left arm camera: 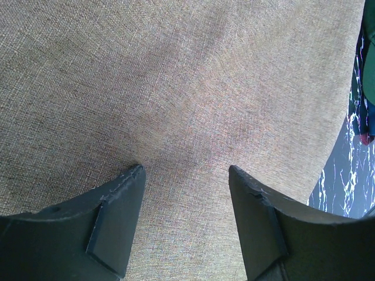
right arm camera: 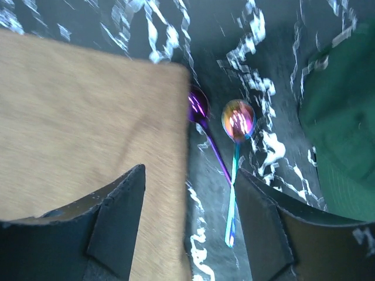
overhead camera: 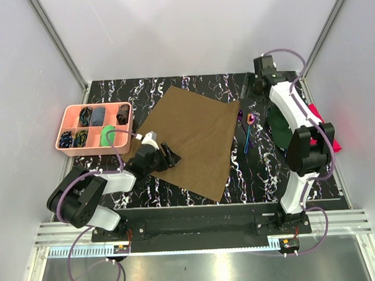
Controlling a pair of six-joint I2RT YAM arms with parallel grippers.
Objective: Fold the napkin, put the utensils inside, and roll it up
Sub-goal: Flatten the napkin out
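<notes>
The olive-brown napkin (overhead camera: 197, 137) lies spread flat on the black marbled table (overhead camera: 264, 174). My left gripper (overhead camera: 170, 156) hovers low over its left part, open, with only cloth (left arm camera: 187, 88) showing between the fingertips (left arm camera: 132, 175). Two utensils lie just right of the napkin's right corner (right arm camera: 176, 70): a spoon with a pinkish bowl (right arm camera: 238, 119) (overhead camera: 251, 118) and a purple piece (right arm camera: 199, 105), their handles crossing. My right gripper (right arm camera: 187, 170) is above them, open and holding nothing, straddling the napkin's edge and the handles.
A dark green cap (overhead camera: 279, 127) (right arm camera: 340, 117) sits right of the utensils, with a red cloth (overhead camera: 332, 140) behind the right arm. A pink compartment tray (overhead camera: 64, 129) with small items stands at the left. White walls enclose the table.
</notes>
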